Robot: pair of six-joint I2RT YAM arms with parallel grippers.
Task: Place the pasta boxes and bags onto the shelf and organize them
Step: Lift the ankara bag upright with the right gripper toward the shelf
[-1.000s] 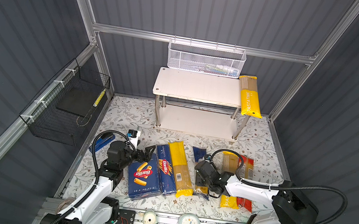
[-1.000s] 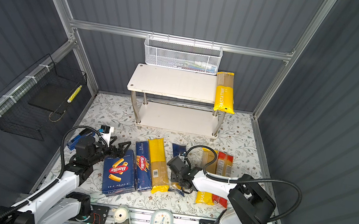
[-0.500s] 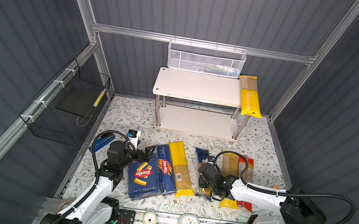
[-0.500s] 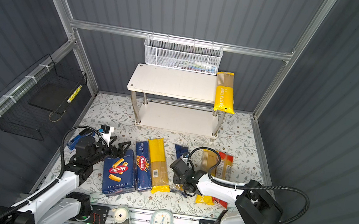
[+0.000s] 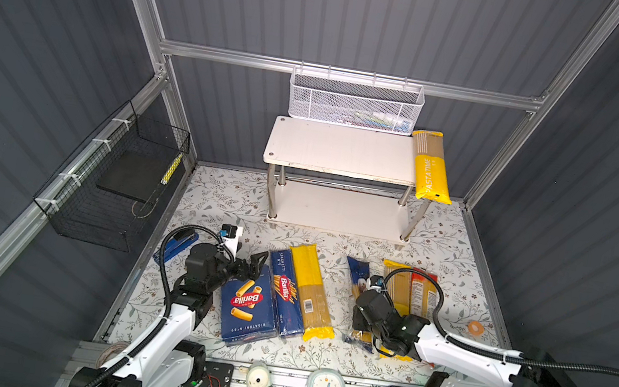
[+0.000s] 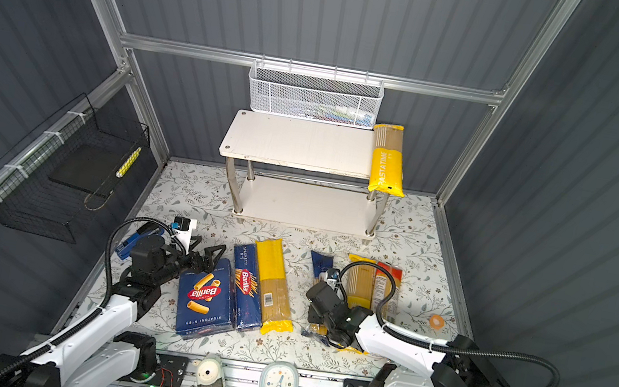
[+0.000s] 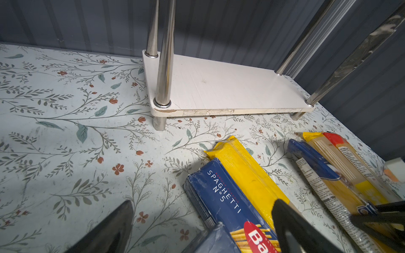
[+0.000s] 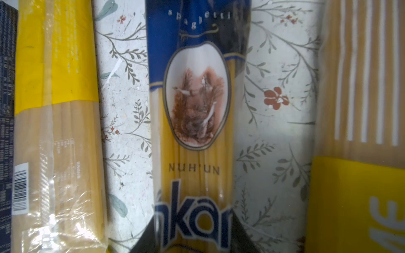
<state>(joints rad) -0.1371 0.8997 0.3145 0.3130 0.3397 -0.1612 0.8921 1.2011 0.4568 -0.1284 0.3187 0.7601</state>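
Right elbow has swung outward. In both top views right gripper (image 5: 361,331) (image 6: 320,327) covers near end of ankara bag (image 5: 356,271) (image 6: 319,265); PASTATIME bag (image 5: 431,167) lies on shelf (image 5: 340,149). Left wrist: left gripper (image 7: 202,202) gapes near Barilla SPAGHETTI N°5 box (image 7: 219,197). Right wrist: fingers (image 8: 243,238) pinch that bag, NUH'UN legible.

Even overhead light: floor (image 5: 213,204) bright, walls (image 5: 30,32) dim. Right wrist view is soft throughout; the blue bag (image 8: 195,153) between the right fingers (image 8: 241,243) blurs, and the yellow bag (image 8: 54,208) beside them shows glare. Straight lines bow at the edges of both top views.
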